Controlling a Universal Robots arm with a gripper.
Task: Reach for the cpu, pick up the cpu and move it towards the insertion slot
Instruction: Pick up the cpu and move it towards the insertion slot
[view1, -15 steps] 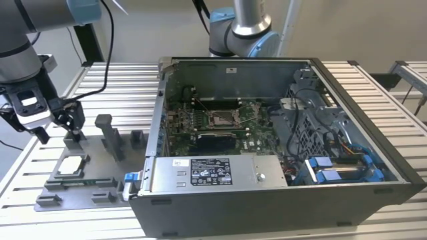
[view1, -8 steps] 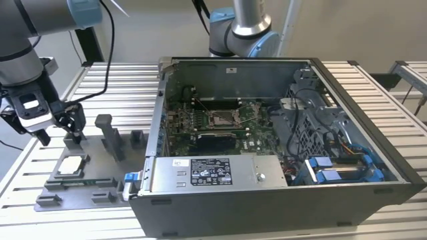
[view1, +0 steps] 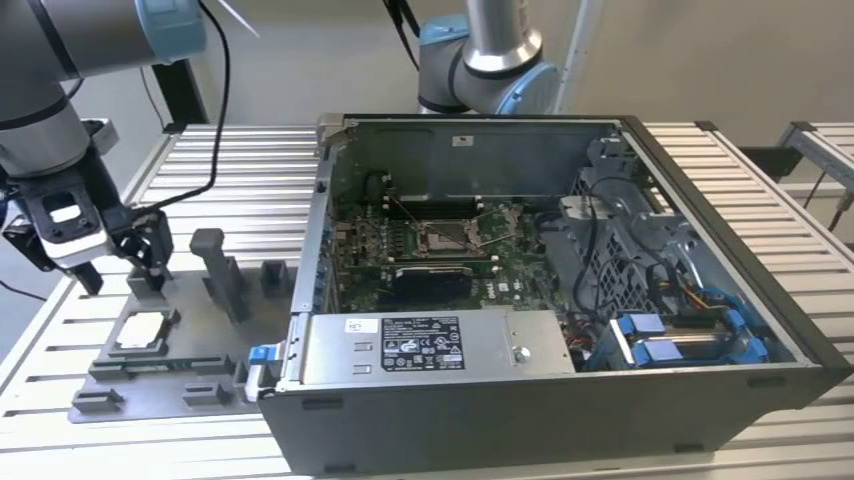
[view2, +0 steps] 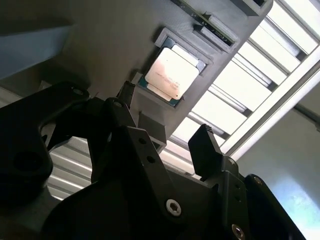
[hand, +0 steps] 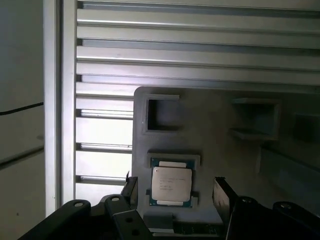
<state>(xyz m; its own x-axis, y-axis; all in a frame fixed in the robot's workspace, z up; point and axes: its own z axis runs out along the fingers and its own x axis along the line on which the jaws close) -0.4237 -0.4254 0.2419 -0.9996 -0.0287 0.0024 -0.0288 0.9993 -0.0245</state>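
**Reporter:** What is the claw doing here?

**Photographer:** The claw (view1: 118, 265) hangs over the cpu (view1: 143, 330), spread wide and holding nothing. In both wrist views its dark fingers (hand: 131, 189) stand either side of the chip with a gap showing. I read this as the reach, not yet the grasp.

**Reporter:** Why so wide?

**Photographer:** Probably so the fingers can pass the chip's opposite edges. The cpu lies flat, pale top up, seated in a shallow pocket of a grey tray (view1: 187, 362). The pocket walls keep it square and seem to leave little more than its edges to grip.

**Reporter:** And the arm?

**Photographer:** The arm (view1: 54, 130) comes down from the exterior view's upper left, wrist turned so the claw points down at the tray, leaning slightly. Raised blocks (view1: 220, 270) stand on the tray near the claw, toward the exterior view's right.

**Reporter:** Where is the slot?

**Photographer:** The slot (view1: 445, 237) is well apart from the chip, its metal frame set in green board inside the open case (view1: 534, 400). The case stands beside the tray on the same slatted desk (view1: 761, 200), toward the exterior view's right.
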